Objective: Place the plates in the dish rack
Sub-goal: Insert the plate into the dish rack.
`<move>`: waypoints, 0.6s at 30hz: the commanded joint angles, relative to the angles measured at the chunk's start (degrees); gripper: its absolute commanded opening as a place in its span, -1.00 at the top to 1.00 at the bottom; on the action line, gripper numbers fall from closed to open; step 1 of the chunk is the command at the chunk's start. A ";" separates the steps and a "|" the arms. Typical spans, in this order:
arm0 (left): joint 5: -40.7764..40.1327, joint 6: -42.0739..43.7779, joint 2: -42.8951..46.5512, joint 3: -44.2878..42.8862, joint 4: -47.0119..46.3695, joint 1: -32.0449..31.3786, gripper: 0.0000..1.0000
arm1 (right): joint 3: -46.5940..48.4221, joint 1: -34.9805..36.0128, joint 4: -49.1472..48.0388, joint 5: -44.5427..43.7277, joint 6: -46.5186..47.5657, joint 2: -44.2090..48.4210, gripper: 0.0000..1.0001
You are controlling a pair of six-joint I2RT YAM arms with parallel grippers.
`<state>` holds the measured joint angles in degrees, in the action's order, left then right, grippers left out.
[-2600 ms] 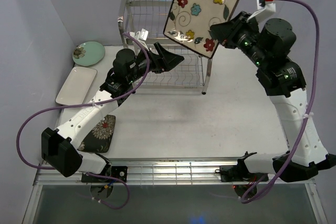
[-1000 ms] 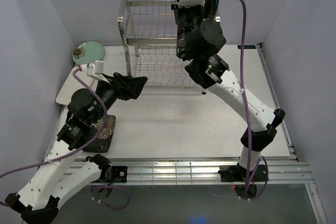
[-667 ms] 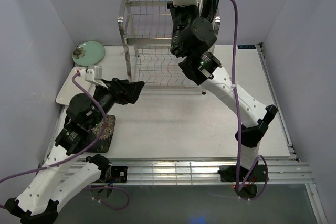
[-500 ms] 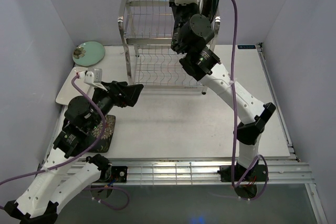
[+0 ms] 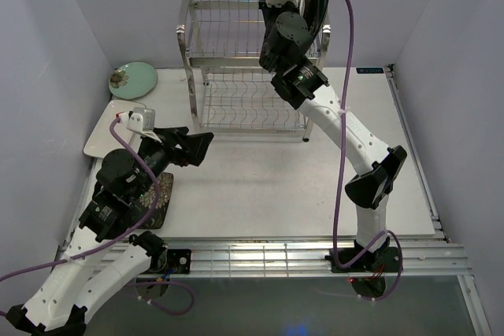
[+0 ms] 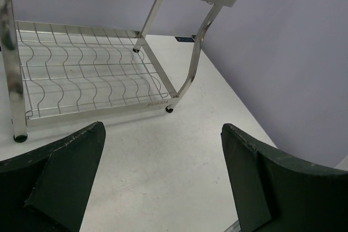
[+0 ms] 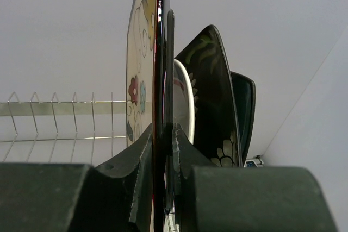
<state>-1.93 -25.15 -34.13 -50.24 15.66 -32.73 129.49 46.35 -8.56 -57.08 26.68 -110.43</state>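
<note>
The dish rack (image 5: 236, 76) stands at the back of the table. My right gripper (image 7: 163, 131) is shut on the cream flowered square plate (image 7: 142, 52), held edge-on at the right end of the top tier. Just beyond it stand a white round plate (image 7: 185, 101), a dark floral square plate (image 7: 215, 91) and a teal plate (image 7: 244, 107). My left gripper (image 6: 163, 156) hangs open and empty over bare table in front of the rack's lower shelf (image 6: 81, 80). On the table lie a pale green plate (image 5: 132, 80), a white rectangular plate (image 5: 98, 135) and a dark floral plate (image 5: 163, 194).
Grey walls close in the table on the left, back and right. The left arm (image 5: 118, 186) partly covers the dark floral plate on the table. The right arm (image 5: 346, 139) stretches diagonally up from the near right edge to the rack's top.
The flowered plate went from facing outward above the rack to edge-on at the top tier. In the last second the left gripper has drawn back toward the near left.
</note>
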 commanded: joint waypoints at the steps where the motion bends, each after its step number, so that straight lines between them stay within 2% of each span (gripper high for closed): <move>1: 0.00 0.89 0.38 0.23 0.78 0.21 -0.96 | 2.52 -0.73 -10.26 4.17 -3.73 2.68 0.85; 18: 0.00 1.07 0.91 0.84 0.78 0.21 -0.96 | 3.31 -1.52 -7.79 4.00 -7.52 -0.31 0.84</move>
<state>-1.98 -24.58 -33.21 -49.87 16.29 -32.73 129.49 44.99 -5.63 -54.92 21.12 -112.29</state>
